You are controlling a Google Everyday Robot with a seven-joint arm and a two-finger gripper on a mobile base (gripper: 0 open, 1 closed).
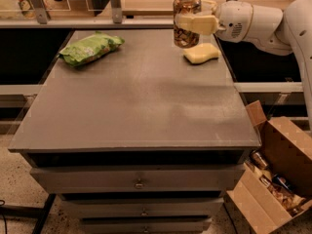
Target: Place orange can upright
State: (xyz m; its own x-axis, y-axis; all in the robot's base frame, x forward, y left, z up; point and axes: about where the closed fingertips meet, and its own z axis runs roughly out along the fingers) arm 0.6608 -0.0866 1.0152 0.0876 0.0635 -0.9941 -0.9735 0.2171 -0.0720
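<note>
The orange can [185, 6] has an orange-brown and white patterned body and a silver top with a pull tab. It is upright, held above the far right part of the grey table top [136, 96]. My gripper [191, 22] reaches in from the right on a white arm and is shut on the can, with one pale finger [197, 24] across its front. The can's base hangs well above the table and the yellow sponge.
A yellow sponge [201, 53] lies right below and in front of the can. A green snack bag [90, 48] lies at the far left. An open cardboard box [273, 174] with cans stands on the floor at the right. Drawers are below the table top.
</note>
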